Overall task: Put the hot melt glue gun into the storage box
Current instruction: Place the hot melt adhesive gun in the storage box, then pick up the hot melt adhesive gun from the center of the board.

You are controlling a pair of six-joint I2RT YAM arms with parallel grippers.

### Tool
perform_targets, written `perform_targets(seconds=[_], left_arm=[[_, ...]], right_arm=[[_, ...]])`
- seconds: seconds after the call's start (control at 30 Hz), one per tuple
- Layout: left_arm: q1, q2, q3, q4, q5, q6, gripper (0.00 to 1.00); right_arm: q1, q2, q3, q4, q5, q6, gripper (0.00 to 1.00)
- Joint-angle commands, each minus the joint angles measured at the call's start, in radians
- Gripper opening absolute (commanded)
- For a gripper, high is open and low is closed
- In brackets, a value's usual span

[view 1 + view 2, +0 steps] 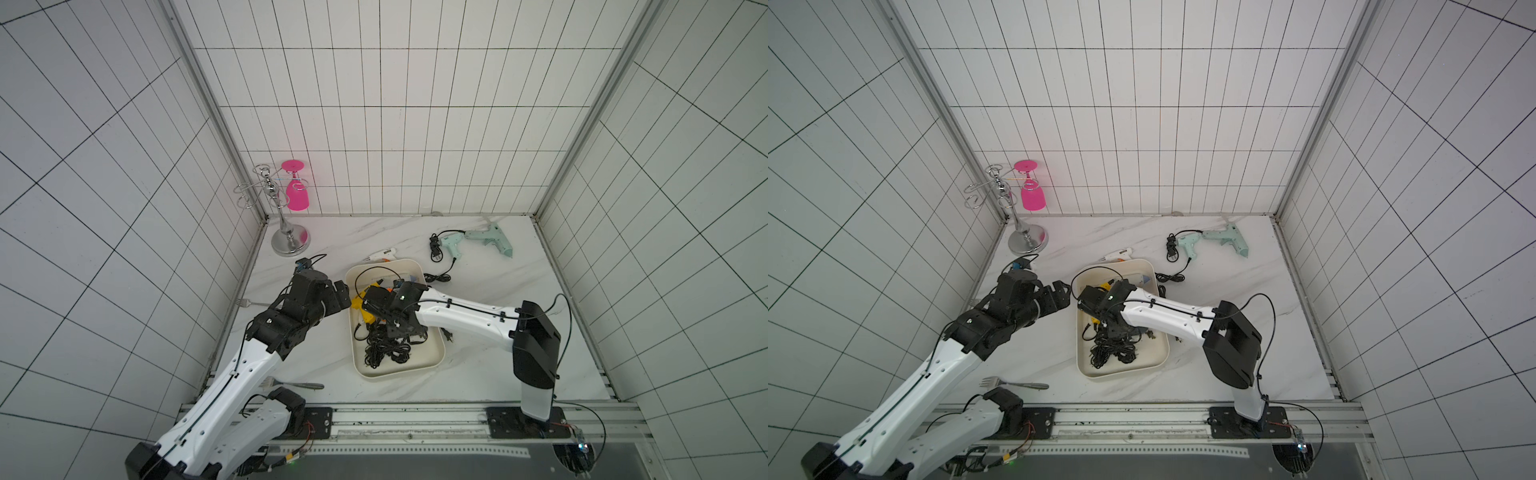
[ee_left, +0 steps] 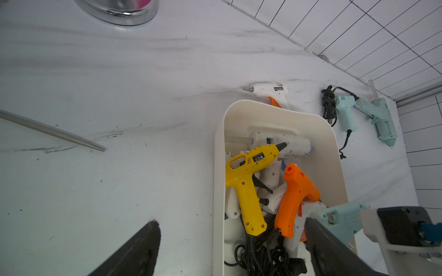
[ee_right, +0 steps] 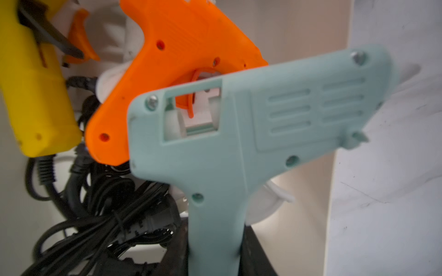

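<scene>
The pale teal glue gun (image 3: 239,143) I'm carrying is clamped by its handle in the right gripper (image 3: 215,241), whose jaws are pressed against both sides of the grip. It sits over the storage box (image 1: 399,371), above the pile, with its barrel reaching toward the box's wall on the right arm's side. I cannot tell whether it touches the guns under it.

In the box I see a yellow glue gun (image 2: 246,191) along the wall nearest the left arm, an orange glue gun (image 2: 294,198) beside it and white glue guns (image 2: 282,142) underneath and toward the far end. A tangle of black cords (image 1: 386,345) fills the near end.

The left gripper (image 2: 230,224) holds nothing. Its jaws are spread wide at the box's left wall, with one finger over the table and the other over the inside.

On the table just past the far end lies a white gun with an orange trigger (image 1: 380,254). Further right lie two more teal guns (image 1: 478,241) and their bundled cord (image 1: 435,249). A fork (image 1: 291,384) lies near the left arm's base, and a chrome stand (image 1: 286,232) holds a pink glass (image 1: 296,195) in the far left corner.
</scene>
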Motion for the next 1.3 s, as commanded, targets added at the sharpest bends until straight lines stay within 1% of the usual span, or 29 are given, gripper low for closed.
perform_targets(seconds=[0.0, 0.13, 0.2, 0.27, 0.37, 0.4, 0.5, 0.6, 0.7, 0.77, 0.87, 0.93, 1.0, 1.03, 1.1, 1.17, 1.2, 1.27], left_arm=[[0.004, 0.007, -0.016, 0.033, 0.033, 0.037, 0.95], [0.004, 0.021, -0.042, 0.046, 0.066, 0.036, 0.95], [0.004, 0.027, -0.052, 0.049, 0.078, 0.038, 0.95], [0.004, 0.03, -0.056, 0.046, 0.088, 0.042, 0.95], [0.004, 0.037, -0.056, 0.049, 0.099, 0.052, 0.95], [0.004, 0.042, -0.054, 0.049, 0.101, 0.057, 0.95], [0.004, 0.062, -0.044, 0.049, 0.11, 0.067, 0.95], [0.004, 0.08, -0.024, 0.043, 0.123, 0.077, 0.96], [0.004, 0.091, -0.002, 0.041, 0.131, 0.09, 0.96], [0.004, 0.094, 0.011, 0.044, 0.135, 0.097, 0.96], [0.004, 0.098, 0.02, 0.054, 0.144, 0.108, 0.96], [0.004, 0.106, 0.02, 0.068, 0.148, 0.112, 0.96], [0.004, 0.13, 0.024, 0.076, 0.158, 0.116, 0.96], [0.004, 0.144, 0.028, 0.075, 0.165, 0.119, 0.96], [0.004, 0.182, 0.041, 0.071, 0.17, 0.126, 0.96], [0.004, 0.221, 0.06, 0.065, 0.173, 0.138, 0.96], [0.004, 0.243, 0.075, 0.056, 0.172, 0.144, 0.96], [0.004, 0.284, 0.106, 0.034, 0.17, 0.149, 0.96]], right_arm=[[-0.001, 0.006, -0.07, 0.034, -0.045, 0.082, 0.17], [0.006, 0.019, -0.145, 0.108, -0.077, 0.093, 0.17], [0.016, 0.043, -0.147, 0.109, -0.062, 0.08, 0.21], [0.02, 0.061, -0.142, 0.1, -0.066, 0.074, 0.3], [0.028, 0.068, -0.138, 0.096, -0.068, 0.073, 0.52], [0.03, 0.067, -0.128, 0.075, -0.059, 0.075, 0.58], [0.035, 0.043, -0.078, -0.009, -0.007, 0.062, 0.7], [0.037, -0.002, -0.034, -0.081, 0.023, 0.026, 0.76], [0.036, -0.055, 0.009, -0.137, 0.051, -0.02, 0.78], [0.033, -0.091, 0.037, -0.154, 0.061, -0.082, 0.78], [0.005, -0.149, 0.081, -0.166, 0.064, -0.22, 0.78], [-0.046, -0.188, 0.092, -0.159, 0.064, -0.333, 0.79], [-0.132, -0.232, 0.082, -0.125, 0.061, -0.486, 0.8], [-0.185, -0.246, 0.078, -0.111, 0.059, -0.54, 0.82], [-0.359, -0.27, 0.06, -0.045, 0.01, -0.652, 0.82], [-0.529, -0.263, 0.041, 0.043, -0.072, -0.751, 0.82], [-0.6, -0.237, 0.044, 0.088, -0.123, -0.804, 0.82], [-0.709, -0.158, 0.098, 0.114, -0.197, -0.904, 0.82]])
